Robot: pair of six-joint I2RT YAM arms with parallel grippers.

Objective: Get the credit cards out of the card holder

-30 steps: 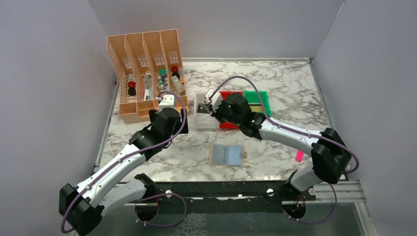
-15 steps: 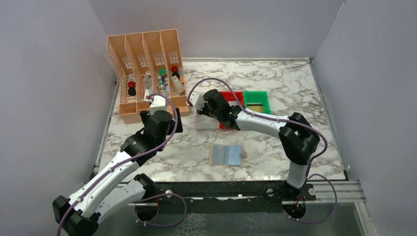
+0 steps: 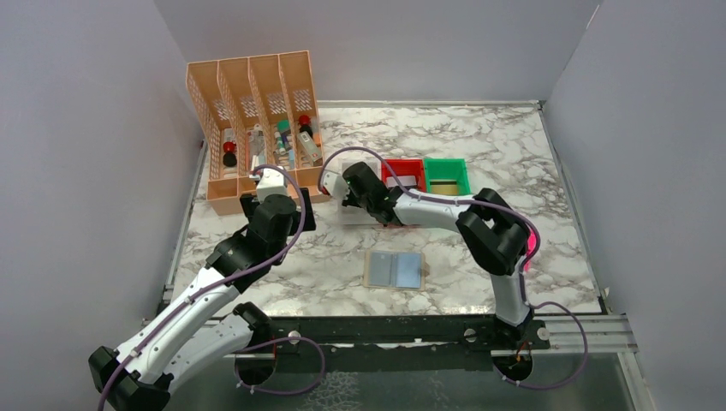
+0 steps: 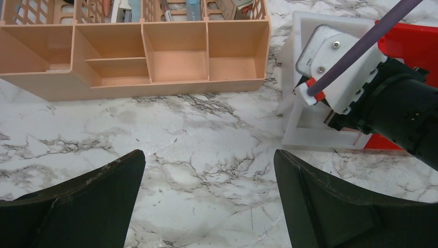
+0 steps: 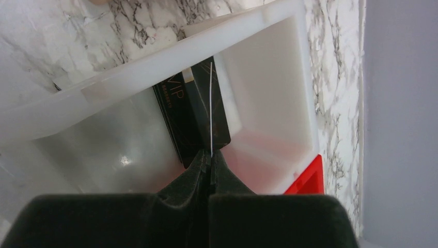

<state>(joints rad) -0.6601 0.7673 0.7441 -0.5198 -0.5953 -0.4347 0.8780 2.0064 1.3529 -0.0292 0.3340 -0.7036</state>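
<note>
The card holder lies open, near the middle of the worktop. Farther left, the left end effector hangs spread wide, holding nothing. Beyond, the right end effector pinches a black credit card inside the white bin. It would do best to lower the card flat before letting go.

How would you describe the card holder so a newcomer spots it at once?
On the marble table, look near the middle of its front edge. The card holder lies there flat and open, touching nothing. Unlike the boxy red bin and green bin behind it, it is thin, with two blue-grey panels and a tan border.
</note>
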